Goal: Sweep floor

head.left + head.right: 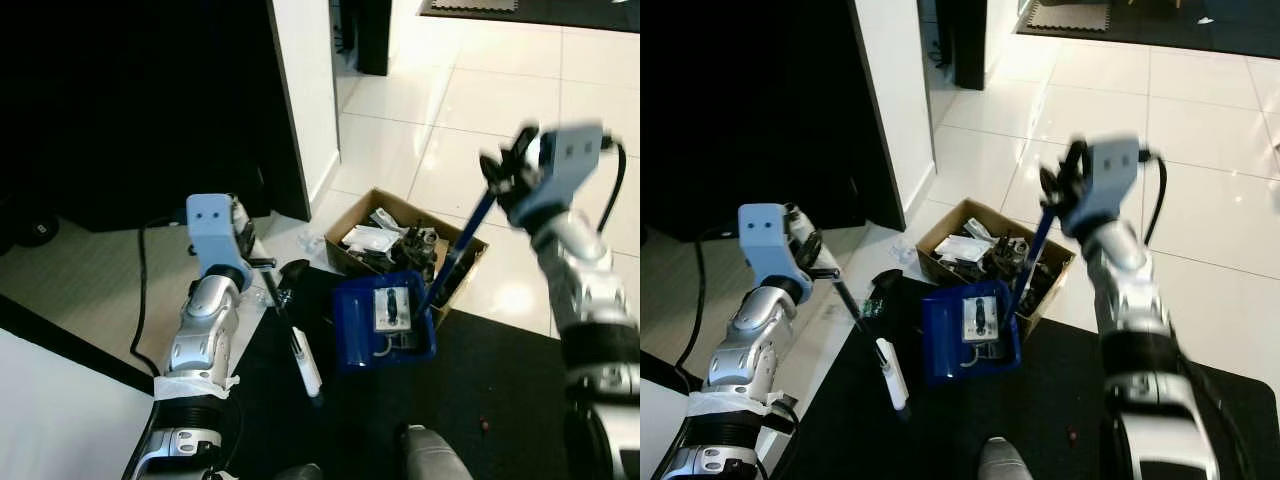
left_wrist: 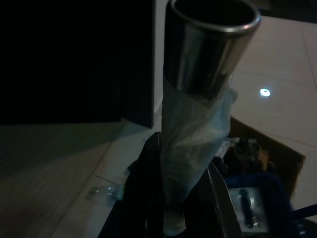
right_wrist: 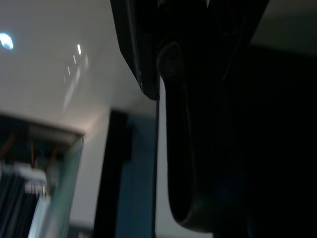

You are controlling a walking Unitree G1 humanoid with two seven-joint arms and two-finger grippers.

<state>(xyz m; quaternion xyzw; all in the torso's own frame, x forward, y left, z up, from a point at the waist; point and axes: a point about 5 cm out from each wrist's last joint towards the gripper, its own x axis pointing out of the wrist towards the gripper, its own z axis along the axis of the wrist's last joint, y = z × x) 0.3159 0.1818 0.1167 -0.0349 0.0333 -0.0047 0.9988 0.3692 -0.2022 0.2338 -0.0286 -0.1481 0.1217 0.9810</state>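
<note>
My left gripper point(image 1: 262, 268) is shut on a thin broom handle point(image 1: 300, 355) that slants down over the black mat; in the left wrist view it is a taped metal tube point(image 2: 203, 99) between my fingers point(image 2: 141, 198). Raised at the right, my right gripper point(image 1: 500, 178) is shut on the long blue handle point(image 1: 455, 250) of a blue dustpan point(image 1: 350, 335). The dustpan sits tilted on the mat against a cardboard box point(image 1: 350, 222) and holds a pale piece of rubbish point(image 1: 390, 308). The right wrist view is dark, with my fingers point(image 3: 143, 44) closed around the handle.
The open cardboard box is full of mixed rubbish. Crumpled clear plastic point(image 1: 308, 240) lies on the tiles by the white wall corner point(image 1: 305, 90). A black cable point(image 1: 140, 290) hangs along my left arm. A small red crumb point(image 1: 483, 422) lies on the black mat point(image 1: 500, 370).
</note>
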